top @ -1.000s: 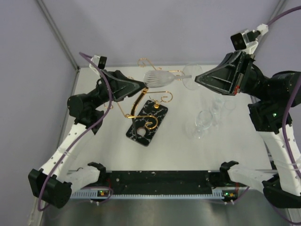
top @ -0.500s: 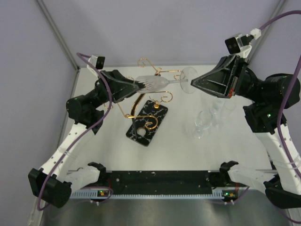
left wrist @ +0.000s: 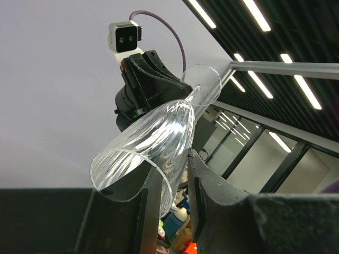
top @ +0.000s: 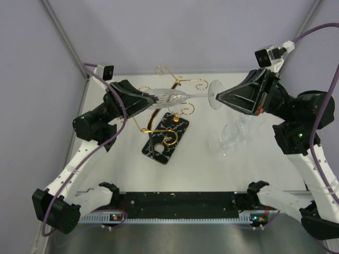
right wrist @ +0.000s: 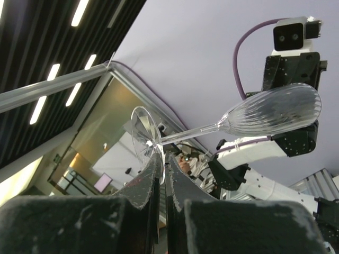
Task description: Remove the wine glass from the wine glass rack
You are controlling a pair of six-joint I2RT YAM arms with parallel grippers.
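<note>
A clear ribbed wine glass (top: 172,97) hangs horizontally above the table, bowl to the left and foot to the right. My right gripper (top: 220,98) is shut on the rim of the foot (right wrist: 145,135), seen edge-on between its fingers (right wrist: 163,159). My left gripper (top: 154,98) is at the bowl's mouth (left wrist: 132,174). Its jaws (left wrist: 172,161) straddle the bowl's wall, one finger inside and one outside, with a gap still showing. The wine glass rack (top: 153,114), gold wire on a black marbled base (top: 165,138), stands just under the glass. Whether the stem touches its arms I cannot tell.
Two more clear glasses lie on the table right of the rack, one (top: 228,138) nearer and one (top: 249,119) under the right arm. The rack's scroll arms (top: 183,82) curl up behind the stem. Walls close the table at the back and sides.
The right gripper has carried the glass leftward, pushing the bowl's mouth over the left gripper's finger. The left jaws have narrowed around the bowl's wall.
</note>
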